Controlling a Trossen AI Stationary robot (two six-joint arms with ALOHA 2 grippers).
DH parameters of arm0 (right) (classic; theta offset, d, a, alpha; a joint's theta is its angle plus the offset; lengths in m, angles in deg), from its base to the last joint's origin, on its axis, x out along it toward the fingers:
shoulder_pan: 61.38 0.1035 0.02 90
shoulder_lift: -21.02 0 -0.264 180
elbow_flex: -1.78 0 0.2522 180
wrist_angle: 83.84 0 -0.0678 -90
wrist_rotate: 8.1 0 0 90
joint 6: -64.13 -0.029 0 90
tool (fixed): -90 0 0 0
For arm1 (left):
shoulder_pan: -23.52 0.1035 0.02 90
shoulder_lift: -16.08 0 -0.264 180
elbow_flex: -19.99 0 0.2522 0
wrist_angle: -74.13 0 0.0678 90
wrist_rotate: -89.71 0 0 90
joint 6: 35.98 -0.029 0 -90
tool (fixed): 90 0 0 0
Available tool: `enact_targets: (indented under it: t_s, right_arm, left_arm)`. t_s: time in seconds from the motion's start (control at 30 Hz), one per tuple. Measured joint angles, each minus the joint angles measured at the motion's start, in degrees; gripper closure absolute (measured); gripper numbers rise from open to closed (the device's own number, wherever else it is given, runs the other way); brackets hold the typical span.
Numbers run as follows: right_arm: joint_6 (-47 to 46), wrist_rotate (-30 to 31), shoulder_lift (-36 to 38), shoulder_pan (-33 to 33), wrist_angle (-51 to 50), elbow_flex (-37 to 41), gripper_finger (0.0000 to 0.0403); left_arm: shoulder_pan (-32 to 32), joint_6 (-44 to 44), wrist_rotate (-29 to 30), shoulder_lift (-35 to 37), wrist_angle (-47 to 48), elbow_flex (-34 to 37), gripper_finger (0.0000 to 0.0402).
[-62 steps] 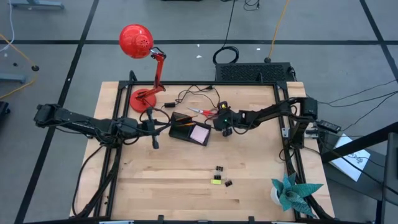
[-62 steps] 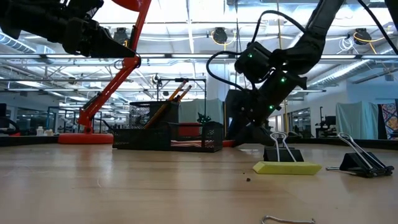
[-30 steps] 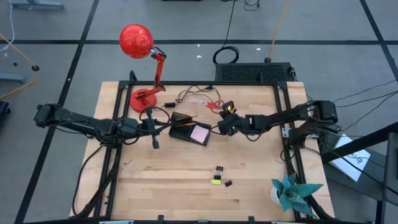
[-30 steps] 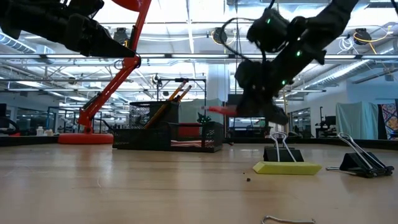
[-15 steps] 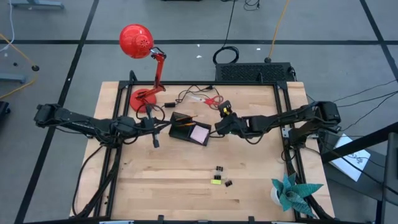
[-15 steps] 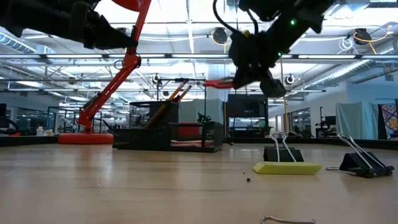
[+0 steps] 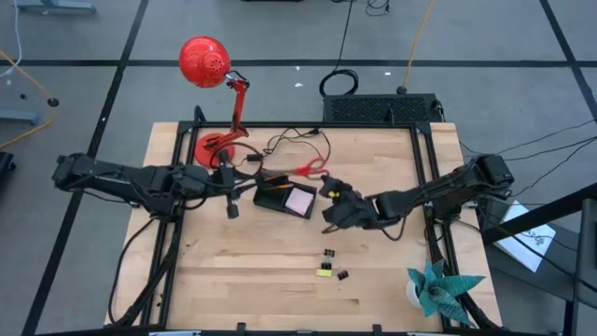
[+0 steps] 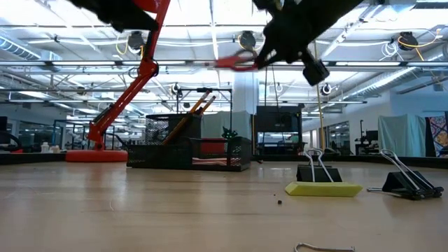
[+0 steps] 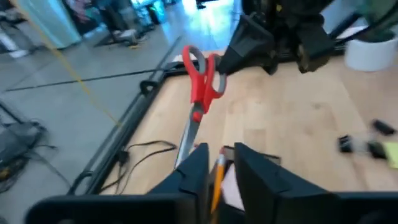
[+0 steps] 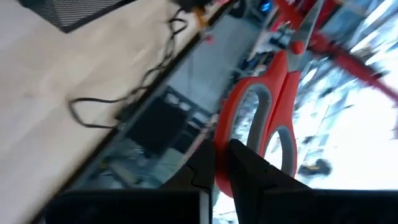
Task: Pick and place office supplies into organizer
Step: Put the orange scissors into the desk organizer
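Right gripper (image 7: 328,194) clamped on one handle loop of the red-handled metal scissors (image 7: 303,169), holding them in the air above the black mesh desk organizer (image 7: 283,196), blades pointing toward the left arm. In the right wrist view the two dark fingers (image 10: 239,163) pinch the red loop (image 10: 264,134). In the low view the scissors (image 8: 234,61) hang high over the wooden bench (image 8: 175,206), well clear of the organizer (image 8: 189,145). Left gripper (image 7: 231,186) sits just beside the organizer's end nearer the left edge, fingers a little apart with nothing between them; the left wrist view shows the scissors (image 9: 200,93) ahead of it, not touched. The organizer stands mid-bench toward the far edge, orange pencils (image 8: 197,108) leaning in its upright compartment, pale pink sticky-note pad (image 7: 299,201) in the low section. Black binder clips (image 7: 329,254) and a yellow-green piece (image 7: 324,272) lie near the front edge. Red desk lamp (image 7: 215,79) at the far left corner; teal paper plant (image 7: 437,287) at the front right corner.
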Motion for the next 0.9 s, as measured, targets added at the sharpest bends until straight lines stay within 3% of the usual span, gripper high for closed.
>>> enact_targets:
  t_s: [0.3,0.5,0.7,0.9]
  right_arm:
    - [13.78,1.26,0.01,9.47,11.42,0.0,0.0384]
    - [14.71,1.15,0.05,12.53,12.45,0.0,0.0384]
    - [15.87,-0.46,0.05,12.86,12.81,0.0,0.0384]
    - [18.55,-2.25,0.05,12.28,12.95,0.02,0.0384]
  left_arm:
    - [-0.27,5.41,-13.7,-8.41,7.33,-11.65,0.0186]
    - [-1.35,5.72,-15.16,-15.94,13.69,-19.35,0.0112]
    - [-1.05,7.08,-15.22,-22.42,22.72,-28.05,0.0086]
    - [1.72,11.05,-16.92,-27.33,28.29,-32.72,0.0095]
